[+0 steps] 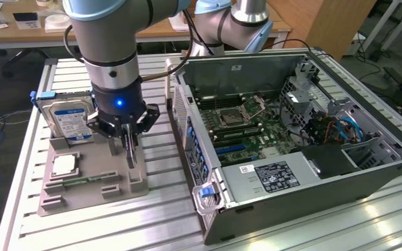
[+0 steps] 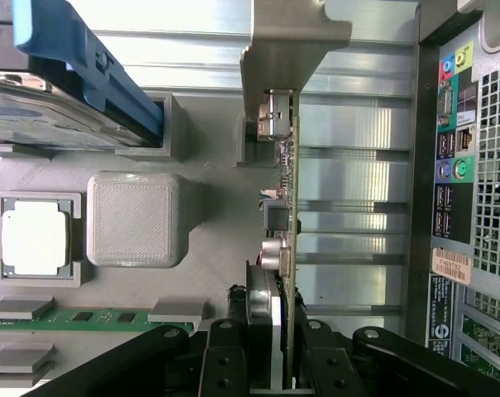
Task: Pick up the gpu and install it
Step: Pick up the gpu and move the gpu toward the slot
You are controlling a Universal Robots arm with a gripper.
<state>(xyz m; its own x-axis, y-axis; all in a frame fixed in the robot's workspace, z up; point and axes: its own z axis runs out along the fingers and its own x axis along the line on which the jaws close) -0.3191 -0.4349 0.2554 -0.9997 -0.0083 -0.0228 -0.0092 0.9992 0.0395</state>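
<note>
The gpu [image 1: 129, 152] is a thin dark card standing on edge over the right side of the grey holder [image 1: 75, 201]. My gripper [image 1: 126, 137] comes straight down on it and is shut on its upper edge. In the wrist view the gpu [image 2: 288, 207] is seen edge-on, with its pale metal bracket [image 2: 292, 50] at the far end. One black finger [image 2: 225, 364] sits on each side of the card, clamped on it. I cannot tell whether its lower edge still rests in the holder's slot [image 2: 254, 141].
On the holder are a silver hard drive [image 1: 68, 117], a processor [image 1: 63, 165] and a green memory stick [image 1: 82, 180]. The open computer case [image 1: 292, 136] lies close on the exterior view's right, its rear port panel [image 2: 460, 165] beside the card.
</note>
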